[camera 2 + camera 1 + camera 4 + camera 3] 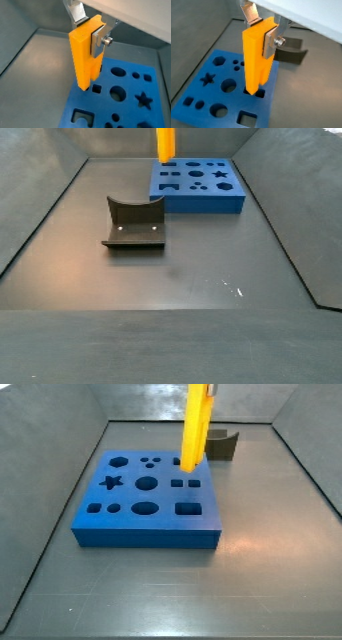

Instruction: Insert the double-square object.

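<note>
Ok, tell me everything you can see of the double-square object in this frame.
The double-square object is a tall bar of bright yellow-orange, matte and plastic-looking. It hangs upright, clamped near its top by the end effector, whose silver fingers press on its sides. Its lower end is above the top face of the blue block, over the small square holes near the block's edge. In a side view it stands at the block's far side, in front of the dark grey curved block. The prongs have not entered.

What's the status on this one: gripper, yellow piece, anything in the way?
Gripper shut on the double-square object, upright above the blue block. Lower end above the block's top near the square holes; it has not entered. Dark grey curved block apart, nothing blocking.
</note>
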